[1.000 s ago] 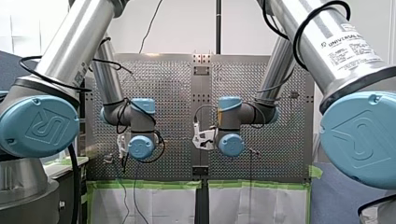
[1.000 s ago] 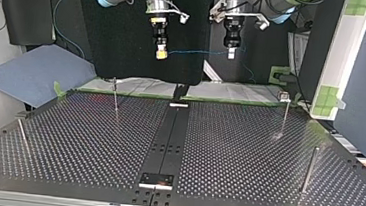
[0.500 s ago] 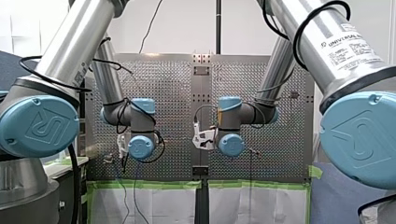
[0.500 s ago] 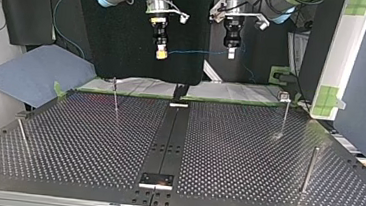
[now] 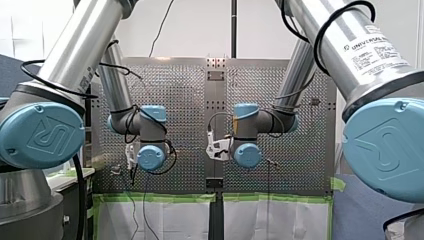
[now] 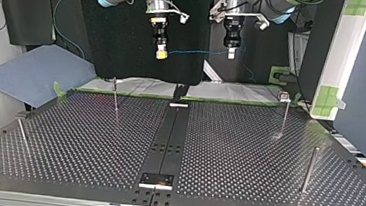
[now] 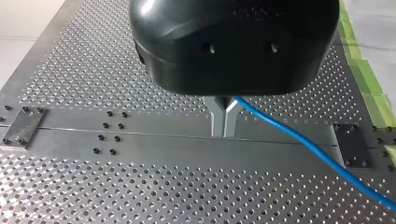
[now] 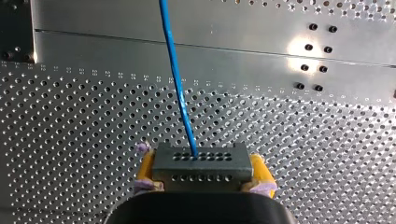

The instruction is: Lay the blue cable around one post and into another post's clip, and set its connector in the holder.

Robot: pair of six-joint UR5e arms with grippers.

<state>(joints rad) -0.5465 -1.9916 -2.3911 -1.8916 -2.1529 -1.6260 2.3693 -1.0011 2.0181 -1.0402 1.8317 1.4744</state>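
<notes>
Nothing is moving since a second ago: both arms are hanging at the same spots, high above the worktop (image 6: pixel 227 152). Lettering (image 5: pixel 372 44) on my right arm's silver tube is reading "UNIVERSAL ROBOTS"; the finer print beside it is too small to read. My right end effector (image 6: pixel 161 54), at 11 o'clock in the top view, is clamping its yellow pads (image 8: pixel 146 165) on the grey connector (image 8: pixel 200 167). The blue cable (image 6: pixel 195 52) is running from it through the air toward 3 o'clock to my left end effector (image 6: pixel 231 53), whose metal fingers (image 7: pixel 217 119) are pinching it, nearly together. Four thin posts (image 6: pixel 115 99) are standing on the worktop, well apart from the cable; the one at 2 o'clock is carrying a small clip (image 6: pixel 284 96). Green tape (image 6: pixel 136 95) is lining the far edge.
</notes>
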